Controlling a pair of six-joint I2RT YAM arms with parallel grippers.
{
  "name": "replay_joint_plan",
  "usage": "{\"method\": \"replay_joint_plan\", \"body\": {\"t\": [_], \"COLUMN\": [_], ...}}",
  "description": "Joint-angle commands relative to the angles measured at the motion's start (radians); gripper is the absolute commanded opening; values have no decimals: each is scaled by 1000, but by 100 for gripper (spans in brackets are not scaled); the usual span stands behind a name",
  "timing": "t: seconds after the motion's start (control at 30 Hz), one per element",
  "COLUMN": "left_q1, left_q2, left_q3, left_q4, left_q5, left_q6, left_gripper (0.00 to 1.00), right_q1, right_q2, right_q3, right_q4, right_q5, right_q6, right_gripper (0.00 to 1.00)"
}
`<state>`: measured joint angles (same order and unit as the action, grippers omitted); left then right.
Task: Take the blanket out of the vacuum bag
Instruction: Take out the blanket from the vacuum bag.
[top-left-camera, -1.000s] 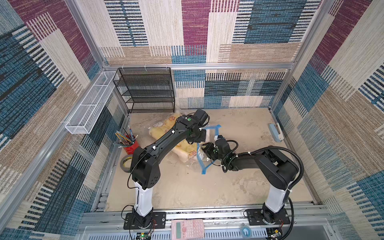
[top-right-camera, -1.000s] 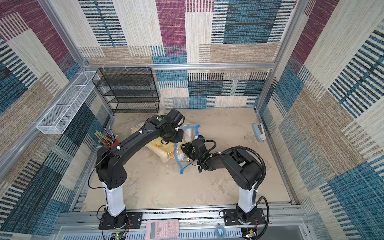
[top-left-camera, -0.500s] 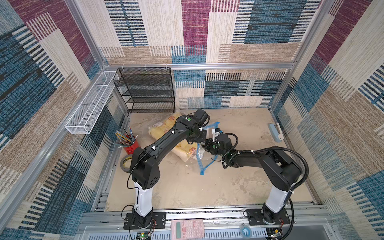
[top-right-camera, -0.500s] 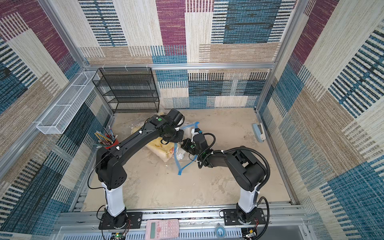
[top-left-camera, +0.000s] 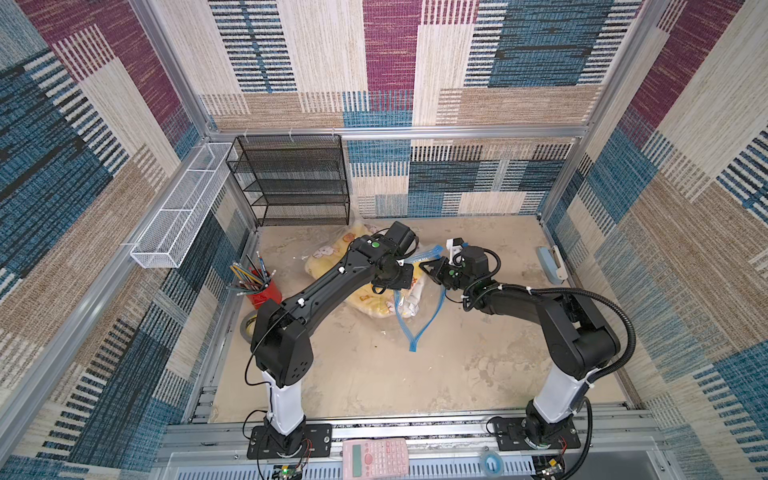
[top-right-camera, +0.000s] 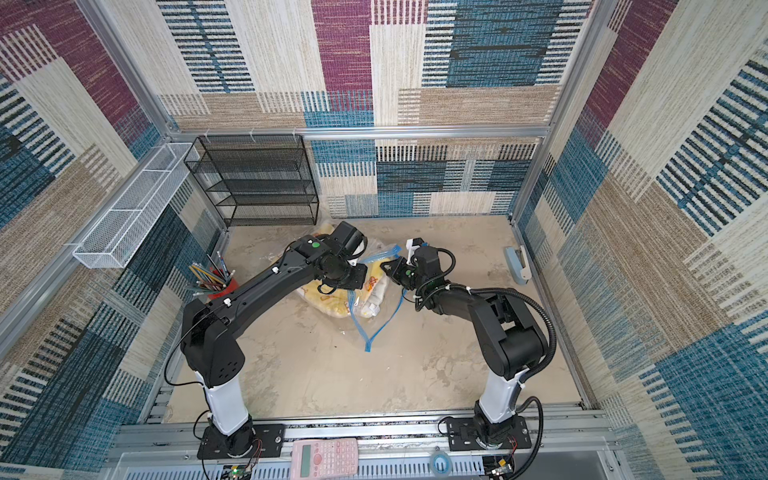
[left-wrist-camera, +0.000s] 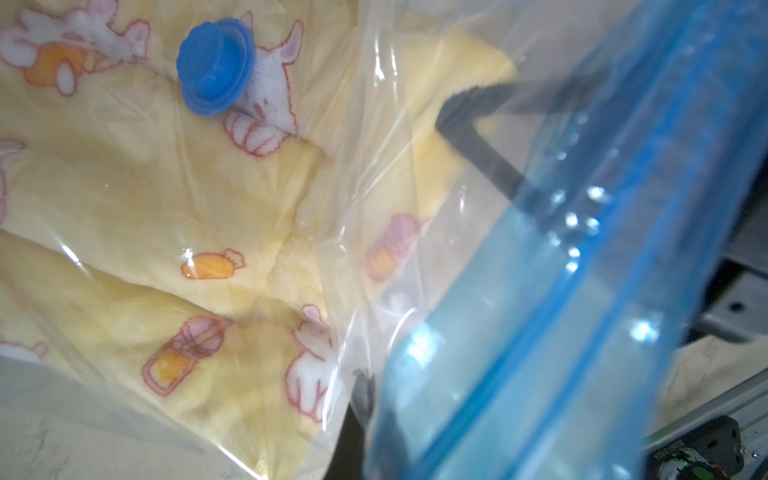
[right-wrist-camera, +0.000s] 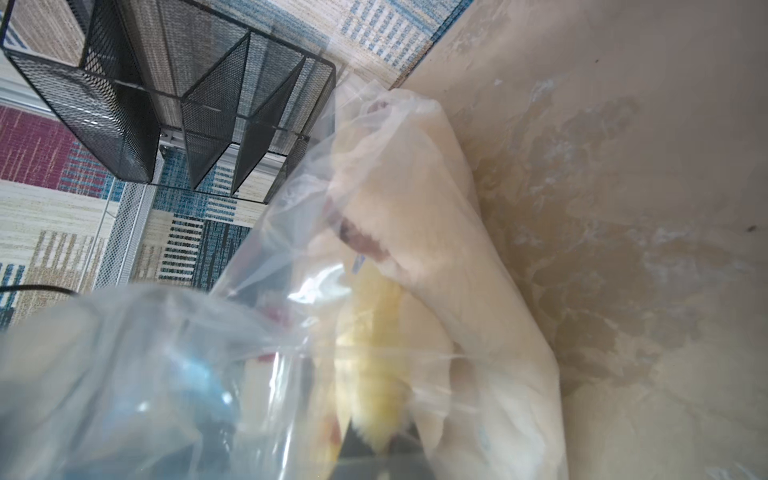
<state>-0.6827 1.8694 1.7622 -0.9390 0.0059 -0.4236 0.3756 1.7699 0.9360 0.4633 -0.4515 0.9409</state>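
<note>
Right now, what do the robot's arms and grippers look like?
Both arms are black, each on a white base column: left arm, right arm. White cable ties dot the links, and a green dot marks each wrist. A ribbed black hose loops along the right arm. The right gripper is black and tapered, with a white bracket behind it.

We find the blanket (top-left-camera: 374, 305) inside the vacuum bag (top-left-camera: 415, 324), on the counter (top-left-camera: 374, 374) just before the rack (top-left-camera: 299, 183) at the back. Left of the bag stands the pencil cup (top-left-camera: 259, 291), a tape roll (top-left-camera: 248, 328) before it. The stapler (top-left-camera: 550, 264) lies at the counter's far right edge. A calculator (top-left-camera: 375, 457) lies on the front rail (top-left-camera: 436, 432), near its middle.
</note>
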Motion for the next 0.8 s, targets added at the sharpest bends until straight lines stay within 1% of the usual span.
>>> {"method": "replay_joint_plan", "body": {"t": [0.0,0.03,0.07,0.1,0.13,0.17,0.2,0.27,0.37,0.47,0.6,0.7,0.77], "left_q1": [0,0,1,0,0,0,0,0,0,0,0,1,0], "left_q2": [-5,-3,-1,-1,-2,-3,-5,-7,-3,1,-6,-5,-3], "left_q3": [-9,-9,-10,-8,-6,-6,-6,-6,-6,-4,-6,-6,-4], "left_q4": [-23,-24,-24,-23,-23,-23,-23,-22,-23,-24,-22,-23,-23], "left_q5": [12,18,22,23,23,24,25,22,25,37,36,29,35], "left_q6": [10,8,8,7,6,7,5,5,3,1,-2,-3,-1], "left_gripper": [0,0,0,0,0,0,0,0,0,0,0,0,0], "right_q1": [-20,-24,-24,-22,-21,-19,-14,6,53,105,197,238,255], "right_q2": [-24,-33,-38,-39,-40,-38,-38,-43,-63,-72,-99,-96,-74], "right_q3": [-2,-10,-17,-25,-41,-54,-70,-88,-105,-132,-202,-232,-225], "right_q4": [-2,-3,-4,7,33,56,72,79,42,33,64,97,113], "right_q5": [-28,-16,-7,-12,-28,-43,-56,-51,16,57,159,221,231], "right_q6": [-27,-27,-26,-16,3,28,50,65,59,86,176,228,237], "right_gripper": [0,0,2,10,25,35,42,48,54,54,55,55,55]}}
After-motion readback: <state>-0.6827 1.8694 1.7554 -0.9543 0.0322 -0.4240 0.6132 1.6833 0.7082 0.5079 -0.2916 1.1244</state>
